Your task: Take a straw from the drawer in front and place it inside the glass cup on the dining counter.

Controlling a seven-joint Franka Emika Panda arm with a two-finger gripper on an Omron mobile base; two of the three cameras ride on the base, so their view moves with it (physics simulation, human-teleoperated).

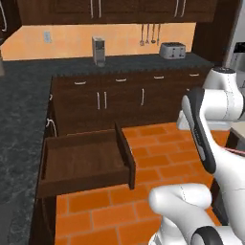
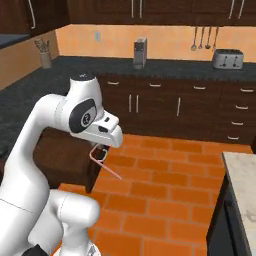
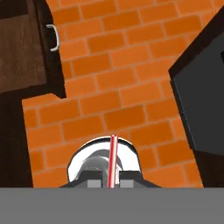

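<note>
We hold the straw (image 2: 105, 165), featherlight, thin, easily bent and slippery, pinched in our closed hand (image 2: 100, 148) near its bent top, above the floor.

pincer (image 2: 101, 148): clamps straw (image 2: 106, 166) | above tile floor (image 2: 165, 200)

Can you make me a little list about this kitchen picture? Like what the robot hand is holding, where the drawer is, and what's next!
gripper: shut on the straw, up above the orange floor
straw: thin and pink-red, sticking out of the gripper
drawer: pulled open, looks bare inside
drawer handle: small, pale, curved
dining counter: pale stone corner at the right edge
glass cup: cannot be seen from here
likely next: carry the straw over to the dining counter
</note>
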